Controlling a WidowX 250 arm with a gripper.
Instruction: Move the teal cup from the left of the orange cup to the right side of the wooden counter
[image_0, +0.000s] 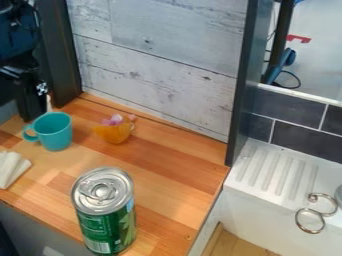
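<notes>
The gripper (36, 107), whether clenched or released I cannot tell, is right by the teal mug (56, 136), with the orange cup (115, 133) and cloth (11, 169) farther from it and the green can (107, 227) farthest, towards the camera.

The black gripper (37, 107) hangs just behind the teal mug (55, 131), which stands on the wooden counter (170, 167). Just right of the mug sits an orange cup (115, 133) with pinkish pieces in it; nearer the camera than the mug are a green can (107, 220), upright, and a folded whitish cloth (12, 169). Well right of the mug lies a white ridged sink ledge (267, 186).
</notes>
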